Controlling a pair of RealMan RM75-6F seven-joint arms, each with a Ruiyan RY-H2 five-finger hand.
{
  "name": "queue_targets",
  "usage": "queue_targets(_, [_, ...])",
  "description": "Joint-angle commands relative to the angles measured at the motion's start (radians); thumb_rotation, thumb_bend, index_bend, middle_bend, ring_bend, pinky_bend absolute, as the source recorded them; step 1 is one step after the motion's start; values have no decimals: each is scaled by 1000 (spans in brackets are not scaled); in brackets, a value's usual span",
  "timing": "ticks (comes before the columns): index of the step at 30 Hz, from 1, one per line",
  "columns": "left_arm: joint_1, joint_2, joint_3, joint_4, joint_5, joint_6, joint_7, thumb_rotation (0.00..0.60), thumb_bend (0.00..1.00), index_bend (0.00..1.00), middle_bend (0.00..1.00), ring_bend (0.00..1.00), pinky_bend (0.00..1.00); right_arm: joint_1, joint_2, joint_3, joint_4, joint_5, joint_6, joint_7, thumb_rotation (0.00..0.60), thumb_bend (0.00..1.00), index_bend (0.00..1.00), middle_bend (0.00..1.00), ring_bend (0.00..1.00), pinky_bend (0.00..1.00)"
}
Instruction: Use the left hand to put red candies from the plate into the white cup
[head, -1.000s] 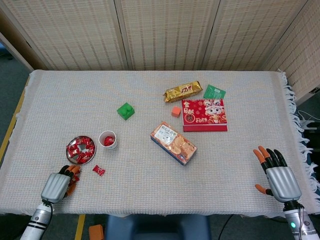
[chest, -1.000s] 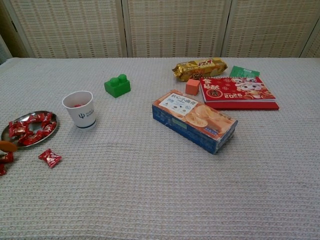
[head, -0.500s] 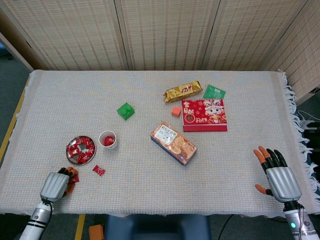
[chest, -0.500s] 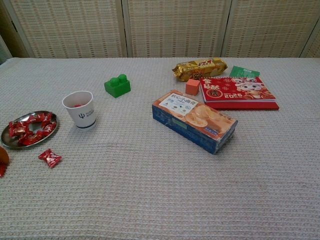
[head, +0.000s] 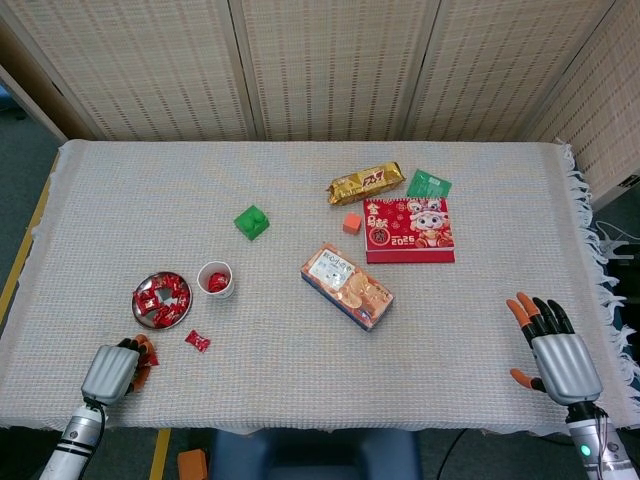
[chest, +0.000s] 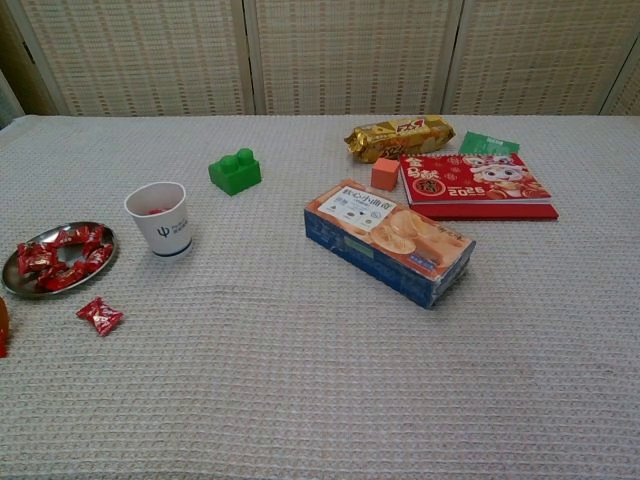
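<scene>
Several red candies (head: 160, 300) lie heaped on the small metal plate (head: 139, 311) near the tabletop's (head: 200, 180) left front corner, and the white cup (head: 217, 279) stands just to the plate's right, apart from it, with something red showing inside. One loose candy (head: 197, 341) lies on the cloth in front of the cup, between the plate and the front edge. The left hand (head: 115, 369) rests at the front edge just in front of the plate, its fingers curled in with a bit of red wrapper showing among them; whether it really grips a candy I cannot tell. The right hand (head: 555, 347) sits well apart at the right front corner, fingers spread and holding nothing. Nothing stands between plate and cup. Farther back, a green block (head: 251, 221) sits behind the cup, a long snack box (head: 346, 286) lies slantwise at mid-tabletop, and toward the back right are a small orange cube (head: 351, 223), a red booklet (head: 408, 230), a gold snack packet (head: 365, 182) and a green sachet (head: 428, 184), the cube just beside the booklet's left edge.
</scene>
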Motion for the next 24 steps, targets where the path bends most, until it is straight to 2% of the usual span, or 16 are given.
queue_targets(1, [1,1,1,0,4,3,-3,600,398,477,473,454,922,0,0,0,0,1,0,-1,600,24,0,0,0,59])
queue_targets(24, [9,-7,-9,16,18,26,-31,600,492,579,580,536,932,-1,1,-2,-1,-2,1,0,600,23,0,0,0,63])
